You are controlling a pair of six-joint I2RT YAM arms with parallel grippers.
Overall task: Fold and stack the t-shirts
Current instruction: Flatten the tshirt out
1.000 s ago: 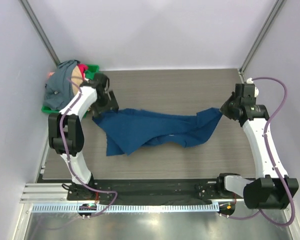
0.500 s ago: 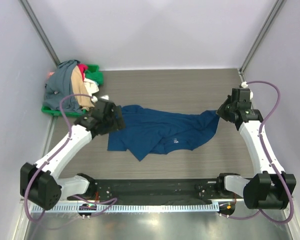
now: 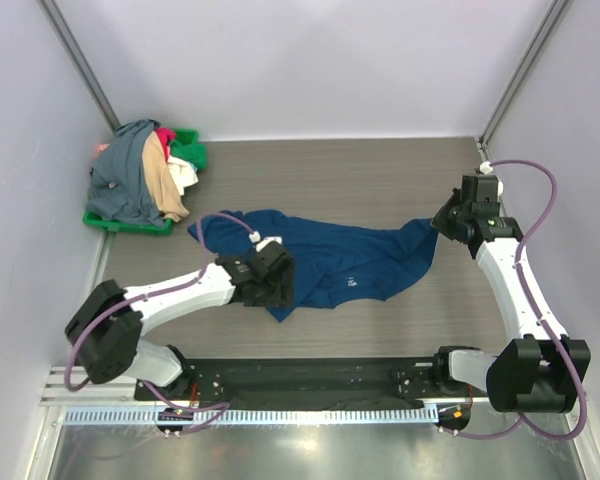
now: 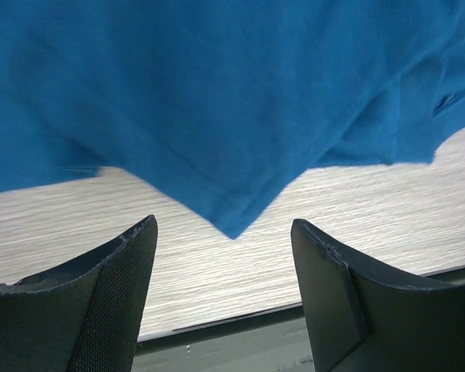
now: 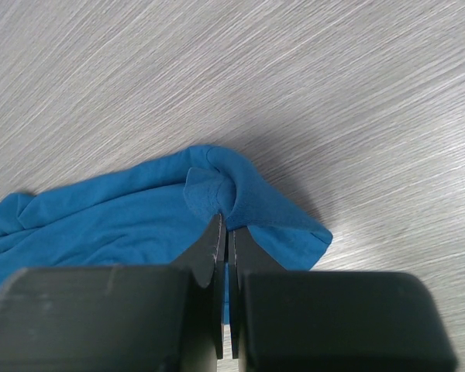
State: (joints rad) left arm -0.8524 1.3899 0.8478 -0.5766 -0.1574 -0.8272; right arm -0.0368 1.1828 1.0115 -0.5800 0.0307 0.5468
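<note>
While the navy t-shirt (image 3: 330, 255) lies crumpled at the middle of the worktop (image 3: 360, 170), the right end effector (image 5: 223, 225) pinches a fold at its right edge, fingers pressed together on the cloth. The left end effector (image 4: 223, 226) is spread over the shirt's near corner, gripping nothing. The other t-shirts (image 3: 140, 180) sit heaped on the green tray (image 3: 120, 224), far left.

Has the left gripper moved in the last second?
Yes. The left gripper moved away from the green tray, toward the near edge, to the near hem of the navy t-shirt.
</note>
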